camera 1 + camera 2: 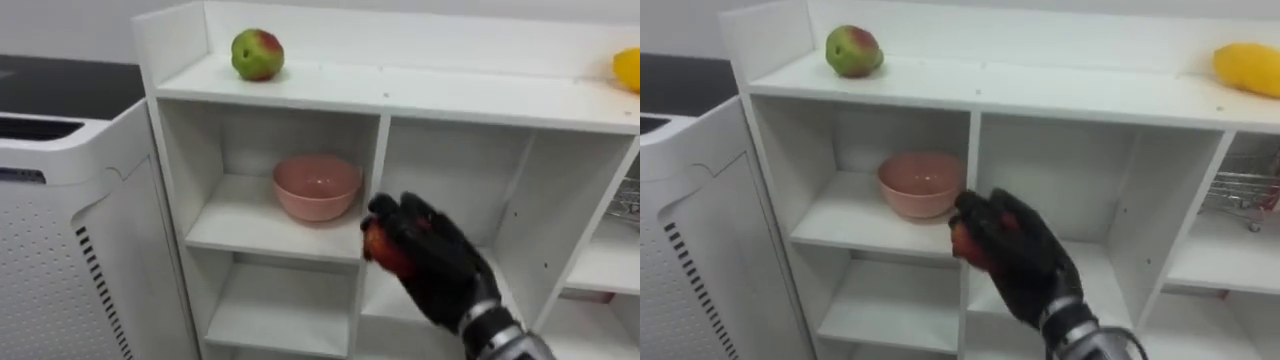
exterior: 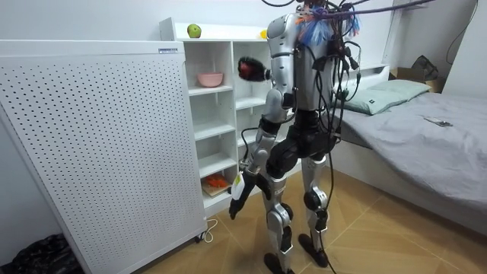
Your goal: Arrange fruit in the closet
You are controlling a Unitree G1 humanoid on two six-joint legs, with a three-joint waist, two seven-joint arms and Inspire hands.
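Mid-frame, the right hand point(image 1: 440, 262) is clenched round a red fruit point(image 1: 384, 250) before the closet point(image 1: 380, 95), just right of the pink bowl point(image 1: 316, 186). A green-red apple point(image 1: 257, 53) sits upper left on the closet's top, and a yellow fruit point(image 1: 628, 68) at the upper right edge. In the room view the left hand point(image 2: 238, 192) hangs low; its grasp cannot be told.

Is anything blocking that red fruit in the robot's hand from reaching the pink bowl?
Nothing visible lies between them. The right hand, curled round the red fruit, is in front of the shelf's upright divider; the pink bowl sits uncovered in the compartment just to its left.
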